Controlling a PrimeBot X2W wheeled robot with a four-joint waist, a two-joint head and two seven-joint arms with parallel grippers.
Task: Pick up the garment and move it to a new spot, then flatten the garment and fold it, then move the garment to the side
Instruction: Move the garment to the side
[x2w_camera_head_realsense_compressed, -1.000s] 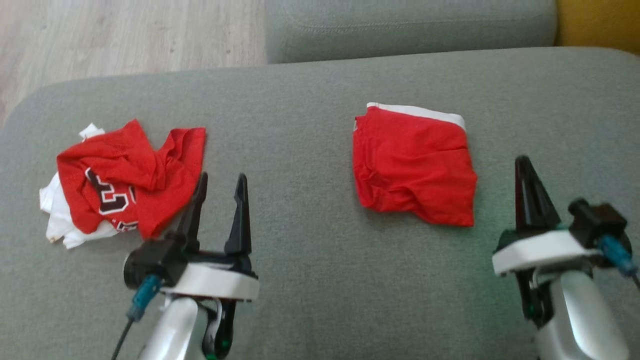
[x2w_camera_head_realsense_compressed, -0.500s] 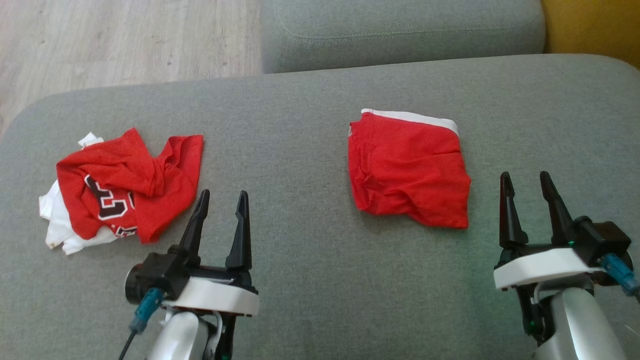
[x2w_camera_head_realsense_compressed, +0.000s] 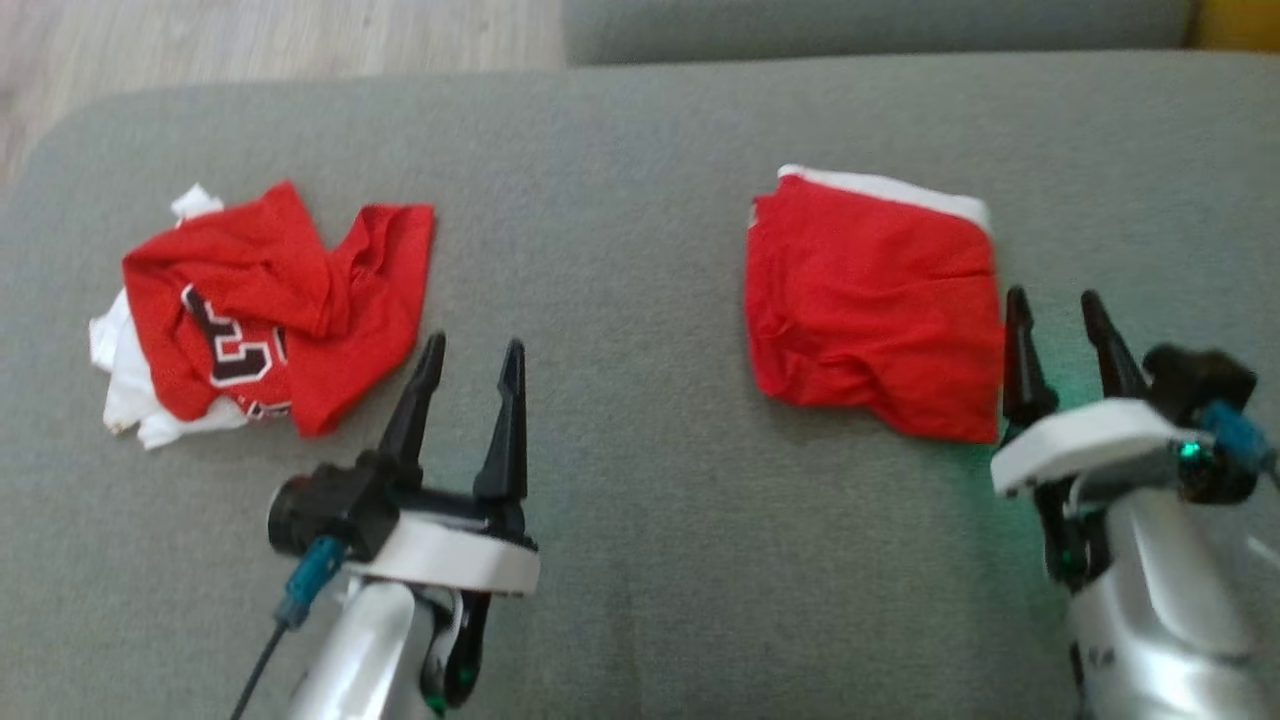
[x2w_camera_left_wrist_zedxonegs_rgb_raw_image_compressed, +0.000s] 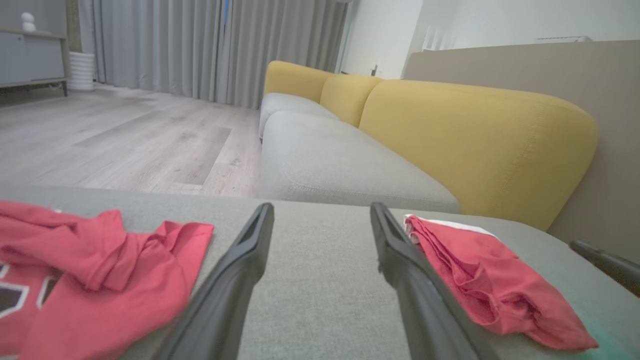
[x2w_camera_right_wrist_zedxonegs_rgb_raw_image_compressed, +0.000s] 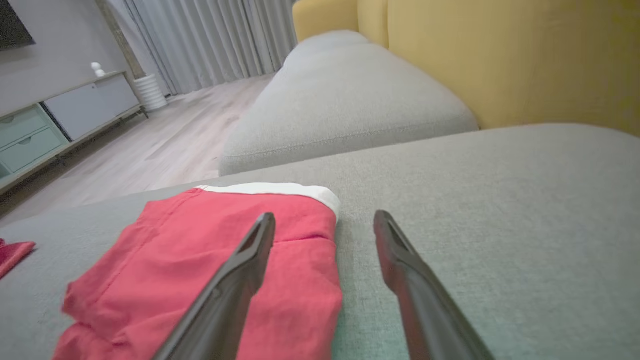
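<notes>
A red garment (x2w_camera_head_realsense_compressed: 875, 300) with a white waistband lies folded into a rough square on the right of the grey sofa seat (x2w_camera_head_realsense_compressed: 620, 250); it is also in the left wrist view (x2w_camera_left_wrist_zedxonegs_rgb_raw_image_compressed: 480, 270) and the right wrist view (x2w_camera_right_wrist_zedxonegs_rgb_raw_image_compressed: 215, 250). My right gripper (x2w_camera_head_realsense_compressed: 1052, 295) (x2w_camera_right_wrist_zedxonegs_rgb_raw_image_compressed: 325, 215) stands open and empty at its right edge, the left finger over the cloth's border. A crumpled red jersey with dark lettering (x2w_camera_head_realsense_compressed: 270, 300) (x2w_camera_left_wrist_zedxonegs_rgb_raw_image_compressed: 100, 270) lies on white cloth at the left. My left gripper (x2w_camera_head_realsense_compressed: 475, 345) (x2w_camera_left_wrist_zedxonegs_rgb_raw_image_compressed: 321, 206) is open and empty, just right of that heap.
The seat's rounded left edge drops to a wooden floor (x2w_camera_head_realsense_compressed: 250, 40). Another grey cushion (x2w_camera_left_wrist_zedxonegs_rgb_raw_image_compressed: 330, 165) lies beyond the seat, with a yellow backrest (x2w_camera_left_wrist_zedxonegs_rgb_raw_image_compressed: 475, 135) on the right. Grey curtains (x2w_camera_left_wrist_zedxonegs_rgb_raw_image_compressed: 200, 45) and a low cabinet (x2w_camera_right_wrist_zedxonegs_rgb_raw_image_compressed: 70, 110) stand far off.
My right gripper went from shut to open and now stands closer to the folded garment's right edge. The head camera has shifted. The left gripper stays open.
</notes>
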